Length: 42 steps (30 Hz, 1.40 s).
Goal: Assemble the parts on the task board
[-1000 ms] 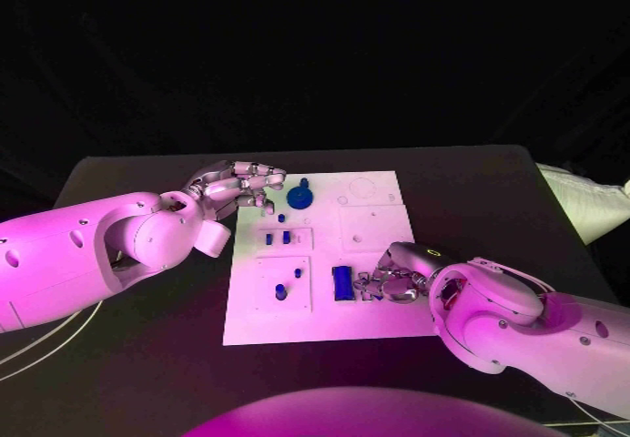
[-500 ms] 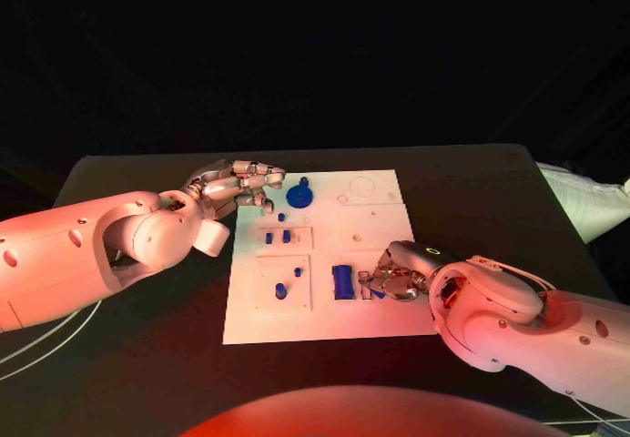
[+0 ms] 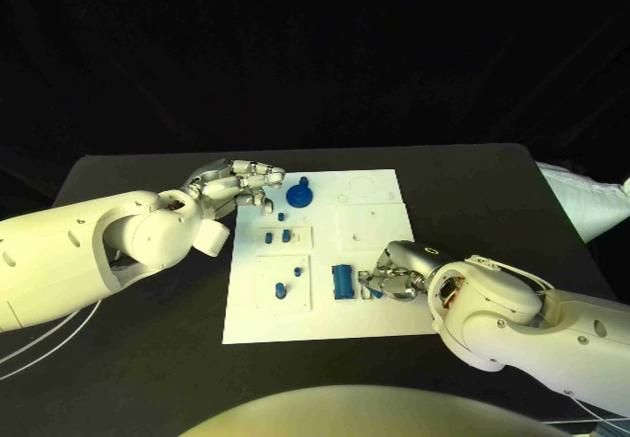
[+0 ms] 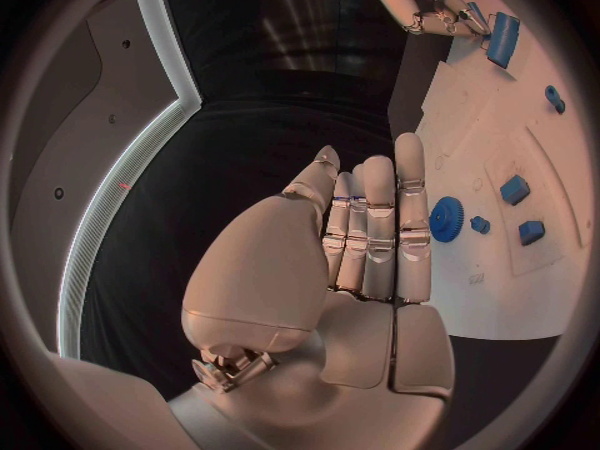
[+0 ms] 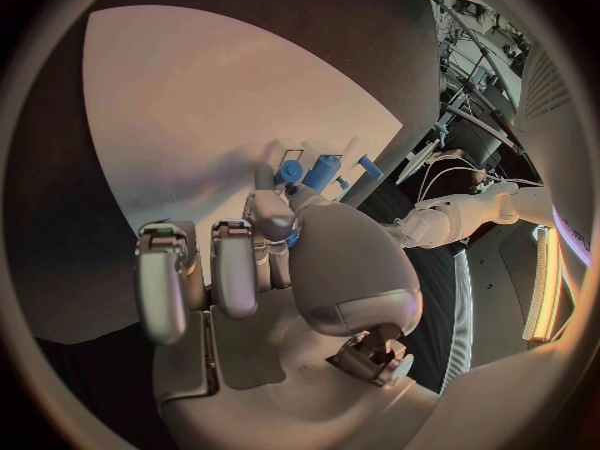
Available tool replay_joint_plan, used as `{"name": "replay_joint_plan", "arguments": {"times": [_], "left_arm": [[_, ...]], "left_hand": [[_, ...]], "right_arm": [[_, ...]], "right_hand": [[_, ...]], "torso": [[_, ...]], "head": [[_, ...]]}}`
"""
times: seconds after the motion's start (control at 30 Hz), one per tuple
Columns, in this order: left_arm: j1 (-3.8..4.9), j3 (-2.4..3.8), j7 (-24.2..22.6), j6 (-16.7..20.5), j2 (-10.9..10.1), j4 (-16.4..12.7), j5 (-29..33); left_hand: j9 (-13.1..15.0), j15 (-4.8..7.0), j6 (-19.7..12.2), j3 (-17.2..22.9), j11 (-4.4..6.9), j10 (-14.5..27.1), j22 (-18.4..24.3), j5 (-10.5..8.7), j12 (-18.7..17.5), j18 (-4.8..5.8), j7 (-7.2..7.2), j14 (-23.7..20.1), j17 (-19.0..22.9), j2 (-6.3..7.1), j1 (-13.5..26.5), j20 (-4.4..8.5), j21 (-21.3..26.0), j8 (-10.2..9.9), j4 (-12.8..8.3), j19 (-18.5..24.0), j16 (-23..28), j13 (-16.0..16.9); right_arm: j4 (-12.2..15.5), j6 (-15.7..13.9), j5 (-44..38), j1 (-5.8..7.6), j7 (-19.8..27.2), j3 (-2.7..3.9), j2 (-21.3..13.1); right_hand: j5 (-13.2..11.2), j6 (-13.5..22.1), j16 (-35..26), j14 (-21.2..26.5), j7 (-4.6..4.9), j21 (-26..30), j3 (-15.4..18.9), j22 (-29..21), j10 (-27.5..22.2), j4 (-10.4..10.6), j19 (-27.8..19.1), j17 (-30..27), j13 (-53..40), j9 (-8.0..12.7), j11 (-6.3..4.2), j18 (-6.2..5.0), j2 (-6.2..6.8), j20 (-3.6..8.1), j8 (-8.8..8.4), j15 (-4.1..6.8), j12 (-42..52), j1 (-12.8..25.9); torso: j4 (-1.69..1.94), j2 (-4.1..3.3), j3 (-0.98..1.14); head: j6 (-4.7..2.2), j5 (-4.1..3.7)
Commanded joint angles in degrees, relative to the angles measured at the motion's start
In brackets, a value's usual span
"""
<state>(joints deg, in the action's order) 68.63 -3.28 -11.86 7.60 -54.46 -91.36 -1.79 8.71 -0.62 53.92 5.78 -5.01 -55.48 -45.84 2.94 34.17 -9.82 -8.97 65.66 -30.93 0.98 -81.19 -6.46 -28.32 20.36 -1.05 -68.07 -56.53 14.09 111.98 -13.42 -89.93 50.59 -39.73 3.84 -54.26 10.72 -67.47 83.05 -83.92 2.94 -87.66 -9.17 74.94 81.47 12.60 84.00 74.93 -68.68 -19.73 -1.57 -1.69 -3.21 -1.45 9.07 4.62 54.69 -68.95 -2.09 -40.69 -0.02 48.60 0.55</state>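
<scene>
- Board (image 3: pixel 374 319) carries blue parts: gear (image 3: pixel 299 196) near its far-left corner.
- Right hand (image 3: pixel 391 280) pinches a small part (image 5: pixel 290 173).
- Left hand (image 3: pixel 239 187) flat, fingers together, empty.

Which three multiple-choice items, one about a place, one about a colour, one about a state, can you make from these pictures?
1. Where does the gear lie on the task board?
A. far left corner
B. near right corner
C. off the board

2. What colour are the parts?
A. red
B. blue
C. yellow

3. How is the left hand?
A. holding the gear
B. holding nothing, fingers straight
C. pressing a peg

Answers: 1 A, the head view shows it beside the left hand. 2 B, every piece is blue. 3 B, the left wrist view shows a bare palm.
</scene>
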Motion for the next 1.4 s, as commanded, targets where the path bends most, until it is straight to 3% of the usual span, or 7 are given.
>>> {"name": "replay_joint_plan", "arguments": {"times": [0.03,0.2,0.33,0.93,1.07,1.23,1.4], "left_arm": [[0.02,0.05,-0.27,-0.99,0.01,-0.18,-0.17],[0.02,0.05,-0.26,-0.95,0.00,-0.22,-0.20],[0.02,0.05,-0.26,-0.94,0.00,-0.25,-0.37],[0.02,0.05,-0.19,-0.93,-0.01,-0.23,-0.45],[0.02,0.05,-0.17,-0.97,0.05,-0.16,-0.45],[0.02,0.05,-0.17,-1.07,0.11,-0.08,-0.45],[0.02,0.05,-0.17,-1.11,0.13,-0.02,-0.45]], "left_hand": [[-0.07,-0.01,-0.51,-0.27,0.16,0.42,0.09,-0.12,-0.17,-0.61,0.08,-0.06,0.08,-0.58,0.08,-0.03,0.35,0.33,0.15,-0.35,0.35,-0.09],[-0.07,-0.01,-0.51,-0.27,0.16,0.42,0.09,-0.12,-0.17,-0.61,0.08,-0.06,0.08,-0.58,0.08,-0.03,0.35,0.33,0.15,-0.35,0.35,-0.09],[-0.07,-0.01,-0.51,-0.27,0.16,0.42,0.09,-0.12,-0.17,-0.61,0.08,-0.06,0.08,-0.58,0.08,-0.03,0.35,0.33,0.15,-0.35,0.35,-0.09],[-0.08,-0.01,-0.53,-0.26,0.16,0.45,0.12,-0.12,-0.16,-0.61,0.08,-0.09,0.10,-0.60,0.04,-0.03,0.38,0.34,0.13,-0.35,0.36,-0.11],[-0.10,-0.02,-0.56,-0.25,0.16,0.49,0.16,-0.11,-0.16,-0.61,0.08,-0.12,0.13,-0.64,-0.02,-0.04,0.43,0.36,0.10,-0.35,0.37,-0.13],[-0.10,-0.02,-0.56,-0.25,0.16,0.49,0.16,-0.11,-0.16,-0.61,0.08,-0.12,0.13,-0.64,-0.02,-0.04,0.43,0.36,0.10,-0.35,0.37,-0.13],[-0.10,-0.02,-0.56,-0.25,0.16,0.49,0.16,-0.11,-0.16,-0.61,0.08,-0.12,0.13,-0.64,-0.02,-0.04,0.43,0.36,0.10,-0.35,0.37,-0.13]], "right_arm": [[0.09,1.02,-0.48,-0.04,-0.42,-0.02,0.05],[0.22,1.79,-0.41,-0.04,-0.43,-0.02,0.08],[0.19,2.58,-0.62,-0.04,-0.47,-0.02,0.07],[0.36,2.51,-1.05,-0.04,-0.53,-0.02,0.04],[0.64,1.11,-1.30,-0.04,-0.45,-0.01,-0.11],[1.51,-0.45,-1.43,-0.05,0.03,0.00,-0.82],[2.55,-0.03,-0.38,-0.06,1.59,0.02,-2.25]], "right_hand": [[0.50,-0.34,0.35,-4.27,-0.04,-0.28,0.14,12.53,0.48,0.96,4.45,5.49,-0.17,-0.09,0.20,0.96,0.11,0.06,0.19,0.34,0.30,1.50],[1.08,-0.53,0.39,-4.27,-0.05,-0.32,1.32,12.59,0.62,2.72,4.48,5.60,-0.43,-0.18,0.21,0.97,1.55,0.04,0.22,0.32,0.40,3.78],[3.52,-0.60,0.40,-4.27,-0.10,-0.31,2.40,12.60,0.65,3.34,4.48,5.65,-0.54,-0.27,0.17,0.97,2.61,0.07,0.24,0.37,0.30,4.65],[5.32,-0.75,0.54,-4.31,-0.16,-0.37,4.16,12.68,0.81,3.99,4.53,5.91,-0.89,-0.43,0.12,0.99,2.30,0.11,0.29,0.41,0.44,6.58],[7.42,-0.76,0.52,-4.31,-0.19,-0.38,6.37,12.71,0.82,4.05,4.54,5.94,-0.98,-0.54,0.10,1.00,2.37,0.15,0.29,0.43,0.23,8.46],[4.60,-0.76,0.50,-4.31,-0.19,-0.40,9.63,12.76,0.85,4.05,4.56,5.97,-1.13,-0.68,0.11,1.01,2.66,0.13,0.30,0.42,0.09,10.75],[2.40,-0.59,0.43,-4.30,-0.14,-0.40,11.41,12.78,0.74,3.35,4.56,5.93,-1.16,-0.78,0.16,1.01,3.73,0.10,0.25,0.39,-0.24,8.67]], "torso": [[0.00,-0.01,0.00],[0.03,0.00,0.01],[0.03,-0.01,0.02],[0.00,-0.02,0.03],[0.00,-0.01,0.07],[-0.06,0.01,0.09],[-0.06,0.01,0.05]], "head": [[0.07,0.01],[0.21,0.05],[0.30,0.10],[0.31,0.03],[0.27,0.01],[0.28,-0.03],[0.09,-0.20]]}}
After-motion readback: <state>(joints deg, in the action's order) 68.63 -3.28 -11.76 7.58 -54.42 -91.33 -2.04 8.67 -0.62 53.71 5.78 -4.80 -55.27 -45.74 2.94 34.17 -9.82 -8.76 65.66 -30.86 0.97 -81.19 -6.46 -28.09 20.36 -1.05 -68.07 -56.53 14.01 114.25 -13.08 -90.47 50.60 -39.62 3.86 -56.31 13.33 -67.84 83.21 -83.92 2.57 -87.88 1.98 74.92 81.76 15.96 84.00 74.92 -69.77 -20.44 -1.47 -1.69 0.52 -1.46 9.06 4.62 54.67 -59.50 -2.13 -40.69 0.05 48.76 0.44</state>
